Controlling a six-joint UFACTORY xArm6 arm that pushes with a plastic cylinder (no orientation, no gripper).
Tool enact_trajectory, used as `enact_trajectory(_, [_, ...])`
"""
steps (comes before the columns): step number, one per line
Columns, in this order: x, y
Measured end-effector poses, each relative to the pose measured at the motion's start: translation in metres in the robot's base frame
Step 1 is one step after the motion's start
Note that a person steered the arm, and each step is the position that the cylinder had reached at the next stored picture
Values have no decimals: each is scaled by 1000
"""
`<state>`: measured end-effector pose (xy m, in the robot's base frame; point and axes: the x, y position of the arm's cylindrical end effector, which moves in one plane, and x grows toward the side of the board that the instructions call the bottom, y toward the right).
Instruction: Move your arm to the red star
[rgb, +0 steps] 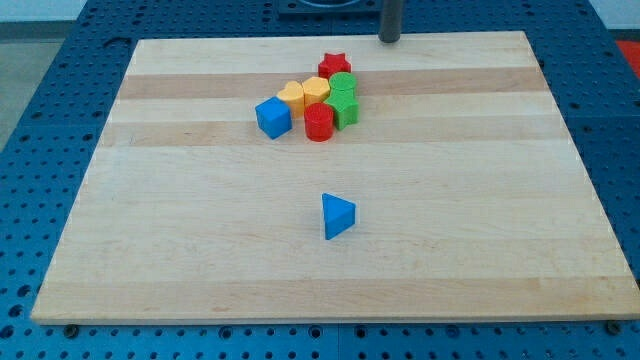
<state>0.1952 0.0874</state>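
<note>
The red star (334, 66) lies near the view's top, at the upper end of a tight cluster of blocks. My tip (390, 40) stands at the board's top edge, up and to the right of the red star, apart from it. Below the star sit a green round block (343, 84) and a green star-like block (343, 107). Two yellow blocks (291, 95) (316, 89) lie to their left. A red cylinder (319, 122) and a blue cube (272, 117) form the cluster's lower edge.
A blue triangular block (337, 216) lies alone near the board's middle, below the cluster. The wooden board (150, 250) rests on a blue perforated table (40, 120).
</note>
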Motion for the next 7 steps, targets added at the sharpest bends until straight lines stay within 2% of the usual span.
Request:
enact_trajectory(3, [47,11])
enact_trajectory(7, [52,-31])
